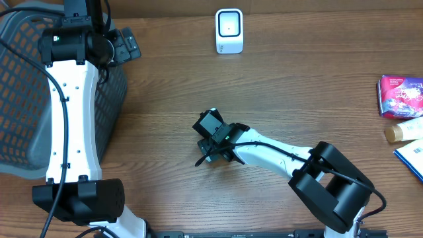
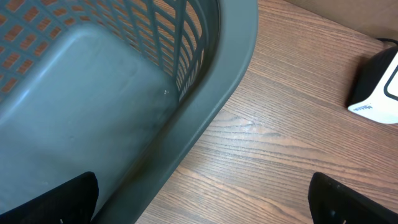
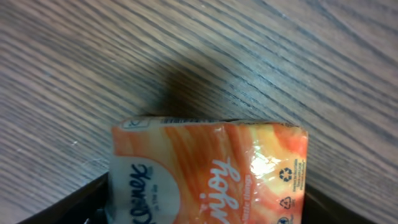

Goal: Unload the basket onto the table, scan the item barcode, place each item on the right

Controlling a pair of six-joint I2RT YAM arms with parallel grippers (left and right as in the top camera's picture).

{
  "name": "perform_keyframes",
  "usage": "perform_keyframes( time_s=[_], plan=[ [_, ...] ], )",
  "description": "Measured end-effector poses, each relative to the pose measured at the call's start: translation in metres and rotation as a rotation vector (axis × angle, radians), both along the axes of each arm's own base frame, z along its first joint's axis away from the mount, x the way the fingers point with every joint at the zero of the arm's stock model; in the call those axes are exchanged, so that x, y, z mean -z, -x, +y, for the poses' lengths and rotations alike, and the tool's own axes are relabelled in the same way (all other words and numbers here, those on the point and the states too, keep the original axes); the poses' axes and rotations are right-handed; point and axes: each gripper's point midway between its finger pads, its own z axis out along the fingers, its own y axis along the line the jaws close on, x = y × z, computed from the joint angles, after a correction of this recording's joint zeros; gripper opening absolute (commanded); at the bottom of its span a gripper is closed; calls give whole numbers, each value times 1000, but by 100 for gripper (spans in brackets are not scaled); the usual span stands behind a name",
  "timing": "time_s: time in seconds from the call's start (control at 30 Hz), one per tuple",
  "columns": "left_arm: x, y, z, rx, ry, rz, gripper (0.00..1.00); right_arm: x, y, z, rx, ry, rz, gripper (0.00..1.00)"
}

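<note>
An orange Kleenex tissue pack (image 3: 208, 168) lies on the wooden table, its printed face up and a barcode showing along its far edge. My right gripper (image 3: 208, 205) straddles it, with a dark finger beside each short side. From overhead the right gripper (image 1: 213, 132) sits mid-table and covers the pack. The white barcode scanner (image 1: 229, 31) stands at the table's far edge and also shows in the left wrist view as the scanner (image 2: 376, 87). My left gripper (image 2: 202, 199) hangs open and empty over the rim of the grey basket (image 2: 205, 118).
The grey mesh basket (image 1: 20, 79) fills the left side of the table. At the right edge lie a pink-and-purple packet (image 1: 400, 96), a small bottle (image 1: 403, 131) and a blue-and-white box (image 1: 413, 158).
</note>
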Motion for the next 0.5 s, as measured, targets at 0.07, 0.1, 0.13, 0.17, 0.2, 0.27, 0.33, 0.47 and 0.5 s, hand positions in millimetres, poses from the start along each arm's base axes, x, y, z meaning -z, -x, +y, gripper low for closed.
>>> perform_keyframes(
  time_s=[0.07,0.1,0.13,0.17,0.2,0.27,0.33,0.47,0.5],
  plan=[
    [0,0,0,0,0,0,100,2,0,0,-1,5,0,75],
    [0,0,0,0,0,0,100,2,0,0,-1,4,0,74],
    [0,0,0,0,0,0,100,2,-1,-1,0,5,0,73],
    [0,0,0,0,0,0,100,2,-1,0,0,5,0,73],
    [0,0,0,0,0,0,100,2,-1,-1,0,6,-1,73],
    [0,0,0,0,0,0,100,2,-1,-1,1,6,-2,73],
    [0,0,0,0,0,0,100,2,-1,0,0,5,-2,73],
    [0,0,0,0,0,0,100,2,0,0,0,5,0,73],
    [0,0,0,0,0,0,100,2,0,0,-1,4,1,73]
  ],
)
